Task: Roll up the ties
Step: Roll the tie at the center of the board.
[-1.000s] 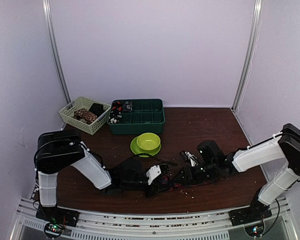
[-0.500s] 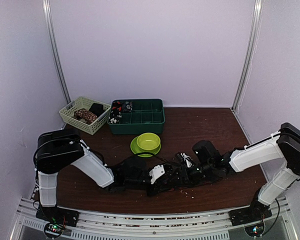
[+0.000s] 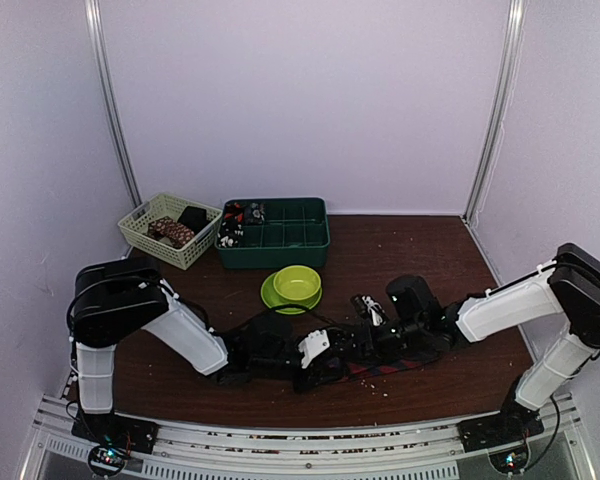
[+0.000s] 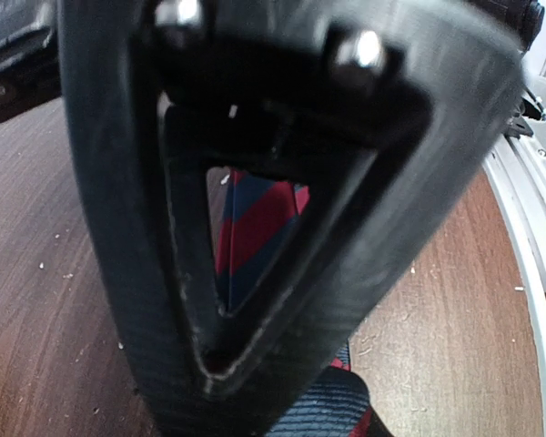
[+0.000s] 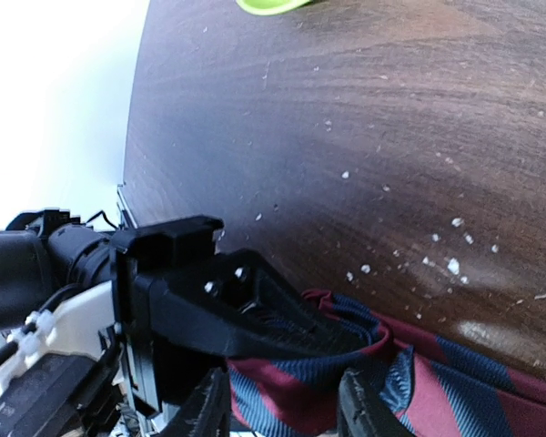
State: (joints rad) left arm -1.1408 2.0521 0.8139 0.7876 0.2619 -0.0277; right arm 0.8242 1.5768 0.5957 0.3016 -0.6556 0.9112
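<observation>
The tie [image 5: 437,401], striped red and navy, lies on the table [image 3: 420,250] nearer the arm bases than the bowl [image 3: 297,283] and a little to its right, well apart from it. Both grippers meet over it there. The left gripper [image 3: 332,362] lies low and comes in from the bowl's left. Its wrist camera is filled by one black finger [image 4: 127,228], with the stripes showing through that finger's triangular opening, so I cannot tell how far its jaws are spread. From the right wrist, that same finger rests on a raised fold at the tie's end. The right gripper [image 5: 287,410] reaches in from the bowl's right. Its two fingertips stand moderately apart with striped cloth showing between them; whether they touch the fabric is unclear. White specks dot the wood between the bowl and the tie. The bowl sits on a plate [image 3: 273,299] of the same lime green. Beyond the bowl, at the table's far edge, stands a dark green tray [image 3: 280,245], and a pale basket [image 3: 145,232] sits just left of it.
</observation>
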